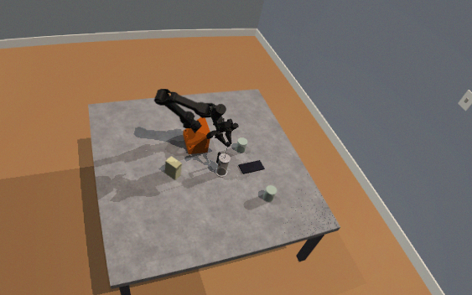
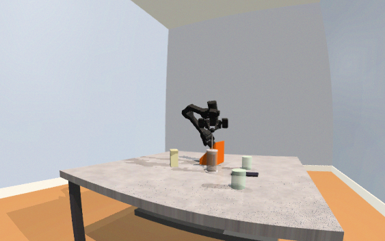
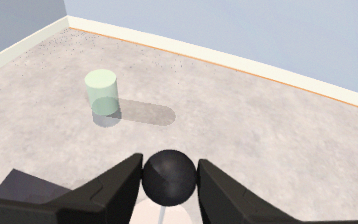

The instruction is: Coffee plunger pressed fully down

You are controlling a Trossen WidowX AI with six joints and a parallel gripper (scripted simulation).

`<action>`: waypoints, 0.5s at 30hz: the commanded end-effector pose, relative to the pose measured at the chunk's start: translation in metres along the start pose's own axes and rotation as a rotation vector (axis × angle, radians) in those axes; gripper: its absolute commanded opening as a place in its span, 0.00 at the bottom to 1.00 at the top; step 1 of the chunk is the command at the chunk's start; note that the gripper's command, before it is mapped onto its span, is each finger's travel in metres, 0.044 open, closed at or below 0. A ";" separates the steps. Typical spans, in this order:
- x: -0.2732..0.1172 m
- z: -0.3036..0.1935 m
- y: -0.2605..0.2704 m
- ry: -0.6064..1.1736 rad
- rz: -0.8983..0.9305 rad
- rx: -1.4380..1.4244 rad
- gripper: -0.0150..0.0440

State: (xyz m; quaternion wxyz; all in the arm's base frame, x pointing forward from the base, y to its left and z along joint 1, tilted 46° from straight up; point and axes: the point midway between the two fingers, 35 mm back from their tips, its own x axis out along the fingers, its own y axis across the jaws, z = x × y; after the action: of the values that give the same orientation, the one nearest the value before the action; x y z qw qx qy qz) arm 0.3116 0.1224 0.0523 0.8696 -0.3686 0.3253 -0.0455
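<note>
The coffee press (image 1: 223, 163) (image 2: 212, 161) stands upright on the grey table (image 1: 163, 226) (image 2: 184, 192) (image 3: 260, 130), clear-walled and brownish, its thin rod raised. The gripper (image 1: 228, 144) (image 2: 212, 129) (image 3: 170, 164) is closed on the round black plunger knob (image 1: 228, 145) (image 2: 212, 130) (image 3: 169, 184), a finger touching either side, well above the lid (image 1: 225, 157) (image 2: 212, 150) (image 3: 150, 212)
</note>
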 end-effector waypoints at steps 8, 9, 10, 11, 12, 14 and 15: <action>0.012 -0.014 0.003 0.008 0.003 -0.004 0.45; 0.014 -0.016 0.003 0.008 0.003 -0.004 0.45; 0.015 -0.017 0.003 0.008 0.003 -0.004 0.45; 0.016 -0.018 0.003 0.009 0.003 -0.004 0.45; 0.017 -0.019 0.003 0.009 0.003 -0.004 0.45; 0.019 -0.022 0.004 0.009 0.003 -0.004 0.45; 0.020 -0.023 0.004 0.009 0.004 -0.004 0.45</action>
State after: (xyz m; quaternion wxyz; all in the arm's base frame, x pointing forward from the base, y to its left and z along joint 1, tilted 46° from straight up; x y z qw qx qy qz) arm 0.3174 0.1162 0.0430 0.8772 -0.3624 0.3119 -0.0436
